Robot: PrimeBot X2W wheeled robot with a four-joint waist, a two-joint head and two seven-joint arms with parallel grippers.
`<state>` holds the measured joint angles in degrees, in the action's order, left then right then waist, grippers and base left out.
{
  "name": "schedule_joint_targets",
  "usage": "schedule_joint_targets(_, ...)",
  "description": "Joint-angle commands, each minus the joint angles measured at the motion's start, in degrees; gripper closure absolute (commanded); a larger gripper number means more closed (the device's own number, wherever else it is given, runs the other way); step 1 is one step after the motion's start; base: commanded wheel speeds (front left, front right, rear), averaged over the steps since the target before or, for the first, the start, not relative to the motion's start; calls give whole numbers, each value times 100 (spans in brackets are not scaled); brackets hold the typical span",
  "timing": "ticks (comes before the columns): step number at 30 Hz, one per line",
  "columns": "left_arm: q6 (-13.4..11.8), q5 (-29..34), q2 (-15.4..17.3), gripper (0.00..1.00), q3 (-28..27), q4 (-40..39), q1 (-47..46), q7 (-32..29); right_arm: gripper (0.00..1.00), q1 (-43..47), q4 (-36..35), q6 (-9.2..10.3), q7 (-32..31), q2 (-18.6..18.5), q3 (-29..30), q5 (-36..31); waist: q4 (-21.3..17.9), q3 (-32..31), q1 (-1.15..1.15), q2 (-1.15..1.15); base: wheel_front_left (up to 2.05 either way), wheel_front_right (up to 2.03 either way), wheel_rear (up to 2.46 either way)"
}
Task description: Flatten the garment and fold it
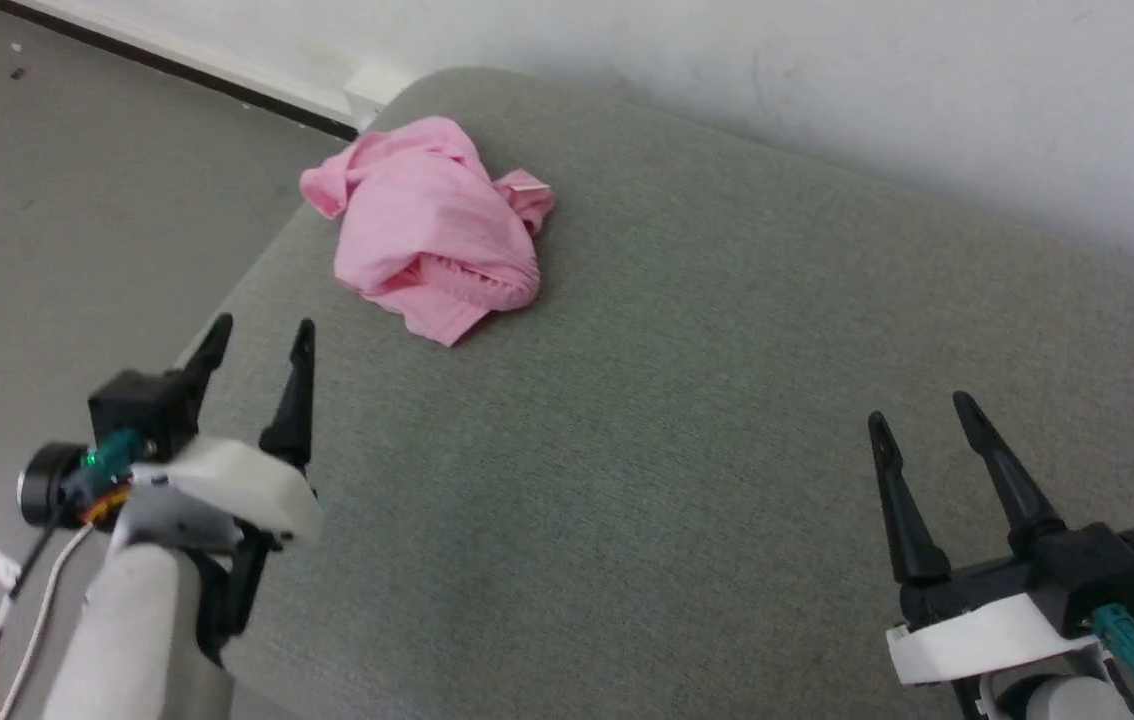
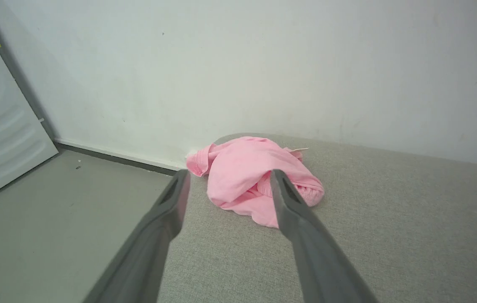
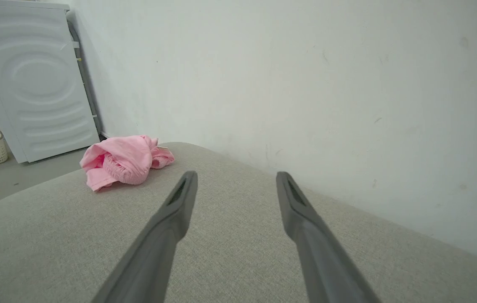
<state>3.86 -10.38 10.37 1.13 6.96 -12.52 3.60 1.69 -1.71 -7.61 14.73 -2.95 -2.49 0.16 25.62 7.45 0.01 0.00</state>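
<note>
Left hand (image 1: 264, 323), right hand (image 1: 919, 408) wide, empty; crumpled garment (image 1: 427, 230) ahead on grey cushion (image 1: 677, 420), beside wall (image 1: 827, 80).

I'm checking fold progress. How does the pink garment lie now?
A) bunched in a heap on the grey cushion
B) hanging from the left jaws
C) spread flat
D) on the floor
A: the garment sits crumpled on the grey cushion near its rounded corner.

The garment (image 1: 427, 225) is plain light pink with a small white label (image 1: 525, 183), the cushion (image 1: 677, 420) a finely woven grey-green, the wall (image 1: 827, 60) off-white, the floor (image 1: 47, 200) grey, the skirting strip (image 1: 177, 69) black, the appliance (image 3: 36, 84) white with pressed ripple rings, and the left gripper (image 1: 263, 323) and right gripper (image 1: 919, 408) black-fingered with white shells.
</note>
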Motion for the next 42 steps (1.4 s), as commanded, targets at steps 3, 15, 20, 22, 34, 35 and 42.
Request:
schedule_joint_targets(3,193,-175,473,0,-19,633,-892,-797,0,-245,-224,12,27,-18,-29,-174,-865,1012,-1,0,0,0,0)
schedule_joint_targets(15,359,-1004,1565,0,471,2548,-2910,-2638,0,-602,-548,12,27,-62,-20,-149,-1637,1860,-1,0,0,0,0)
schedule_joint_targets(20,361,-1499,1807,0,570,3096,-3509,-3174,0,-704,-573,12,27,-47,-2,-124,-1812,2111,-1,0,0,0,0)
schedule_joint_targets(22,361,-1633,1871,0,614,3294,-3670,-3456,0,-745,-584,12,27,-43,18,-116,-1860,2186,-1,0,0,0,0)
schedule_joint_targets(34,362,-2096,2099,100,836,3910,-3786,-3831,0,-806,-418,12,27,-19,79,-98,-1822,1964,-1,0,0,0,0)
schedule_joint_targets(35,362,-2103,2137,100,828,3937,-3774,-3722,0,-799,-388,12,27,-17,77,-97,-1807,1872,-1,0,0,0,0)
schedule_joint_targets(42,362,-1928,2565,100,891,3799,-3774,-2493,0,-663,-192,12,27,-3,97,-33,-1739,1088,-1,0,0,0,0)
